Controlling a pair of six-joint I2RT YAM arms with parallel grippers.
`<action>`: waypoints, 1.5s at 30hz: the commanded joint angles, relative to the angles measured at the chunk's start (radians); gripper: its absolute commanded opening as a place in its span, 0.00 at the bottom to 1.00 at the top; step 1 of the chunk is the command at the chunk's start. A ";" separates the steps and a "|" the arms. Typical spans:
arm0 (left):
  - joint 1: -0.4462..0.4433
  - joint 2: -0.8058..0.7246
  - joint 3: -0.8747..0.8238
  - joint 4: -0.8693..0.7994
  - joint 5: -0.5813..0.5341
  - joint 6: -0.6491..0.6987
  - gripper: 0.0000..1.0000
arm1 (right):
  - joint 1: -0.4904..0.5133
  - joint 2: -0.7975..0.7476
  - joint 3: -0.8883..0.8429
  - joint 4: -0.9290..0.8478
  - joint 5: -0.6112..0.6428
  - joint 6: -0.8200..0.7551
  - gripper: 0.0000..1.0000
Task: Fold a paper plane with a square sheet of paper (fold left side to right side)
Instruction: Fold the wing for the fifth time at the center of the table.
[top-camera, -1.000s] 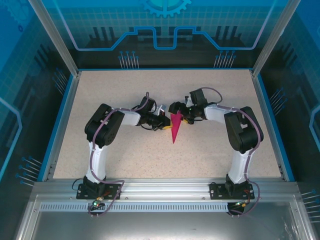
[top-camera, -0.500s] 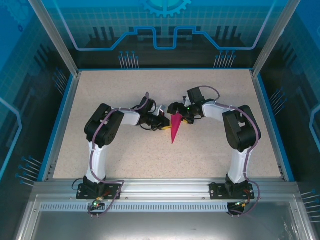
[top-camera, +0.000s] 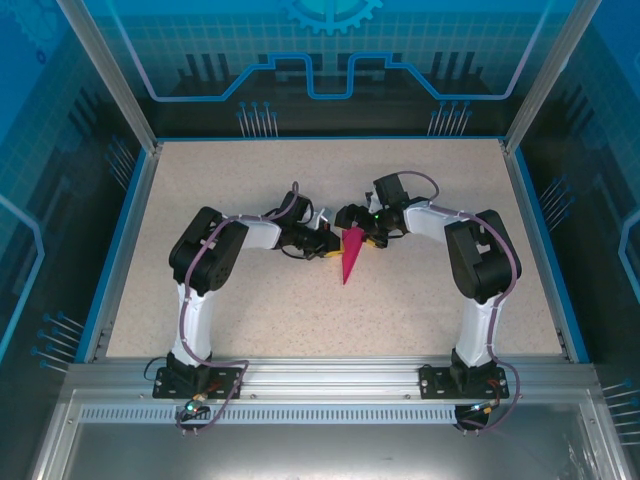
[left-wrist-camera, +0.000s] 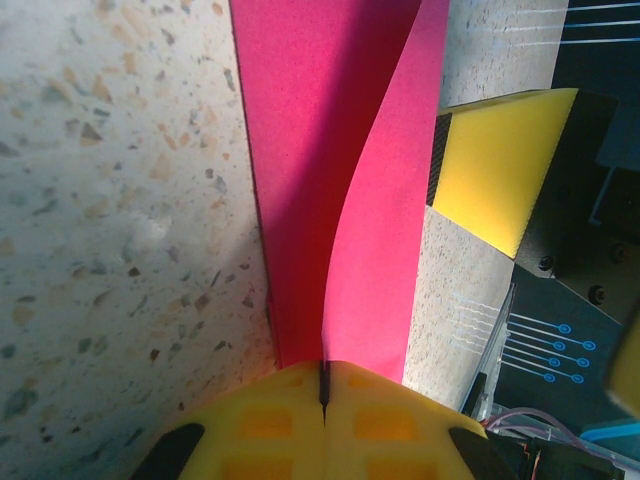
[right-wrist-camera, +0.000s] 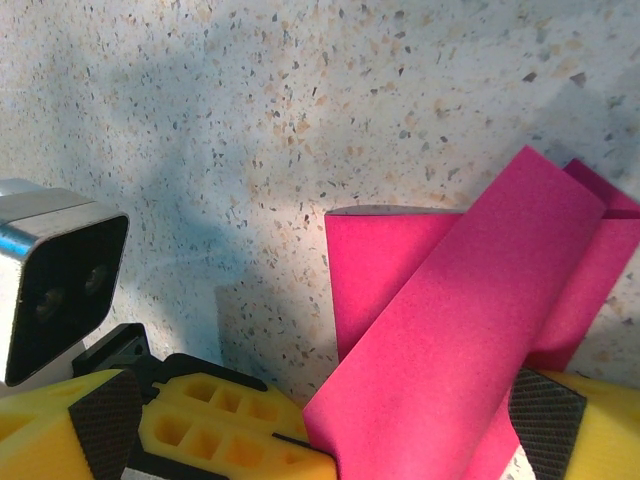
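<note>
The paper plane (top-camera: 349, 257) lies on the surface (top-camera: 250, 310), long axis 12 to 6, tip toward 6. The left end effector (top-camera: 327, 248), fingers pressed together, sits at its 9 o'clock edge. The right end effector (top-camera: 366, 237), spread wide, straddles the lifted flap (right-wrist-camera: 440, 330) from 2 o'clock.

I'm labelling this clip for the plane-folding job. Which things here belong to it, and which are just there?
Job: pink paper plane, pinched by the left hand; right hand, open astride its raised flap.
Just there: speckled table; blue enclosure panels; aluminium front rail.
</note>
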 joint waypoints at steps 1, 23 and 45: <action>0.009 0.022 0.030 -0.027 0.001 0.025 0.00 | 0.024 0.032 0.011 -0.030 -0.002 -0.011 0.99; 0.001 0.039 0.046 -0.078 -0.005 0.064 0.00 | 0.009 -0.095 -0.025 -0.039 -0.009 -0.048 0.50; -0.009 0.065 0.093 -0.137 -0.014 0.096 0.00 | 0.019 0.026 0.052 -0.123 0.020 -0.081 0.36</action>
